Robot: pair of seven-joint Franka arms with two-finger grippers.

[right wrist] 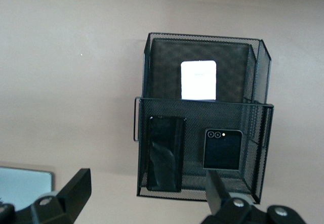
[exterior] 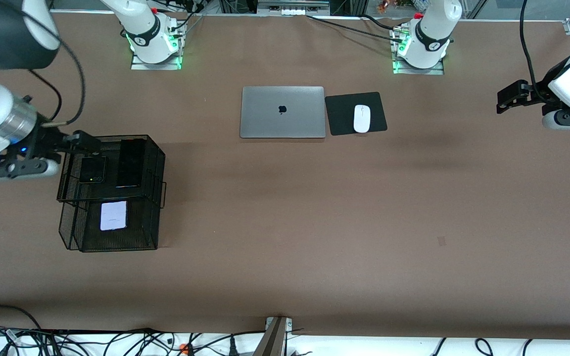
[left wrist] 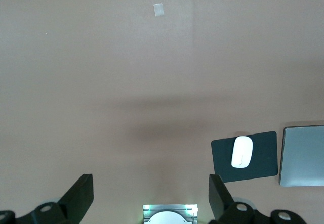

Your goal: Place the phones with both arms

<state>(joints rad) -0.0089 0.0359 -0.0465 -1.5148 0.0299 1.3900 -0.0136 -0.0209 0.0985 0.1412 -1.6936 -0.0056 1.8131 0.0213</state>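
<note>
All three phones already lie in the black mesh rack (exterior: pixel 112 193) at the right arm's end of the desk (exterior: pixel 285 222); the small squarish black phone (exterior: pixel 92 169) and the longer black slab (exterior: pixel 130 163) rest side by side on the upper tier, and the pale lilac-white phone (exterior: pixel 114 215) lies flat on the lower tier, nearer the front camera.

The right gripper (right wrist: pixel 144 193) hangs over the rack's upper edge with its jaws spread wide and nothing between them; in its wrist view the small black phone (right wrist: pixel 220 149) sits just ahead of one jaw, the slab (right wrist: pixel 164 153) lies between the two jaws' lines, and the pale phone (right wrist: pixel 198 80) is farther out ahead of them.

The left gripper (left wrist: pixel 151 196) waits over bare desk at the left arm's end, jaws likewise wide apart and holding nothing; the white mouse (left wrist: pixel 242 151) on its black pad (left wrist: pixel 263 155) and the silver laptop (left wrist: pixel 304 155) lie off to one side of its jaws, well apart.

Judging by their look, the phones are stiff, thin, fairly light slabs with glossy, slippery faces and breakable glass; lying flat, they offer little height to pinch, so the jaws would best close across the short width on the side edges, gently; the mesh walls crowd the two upper phones, leaving scant room for jaws beside them; the task looks essentially done.
</note>
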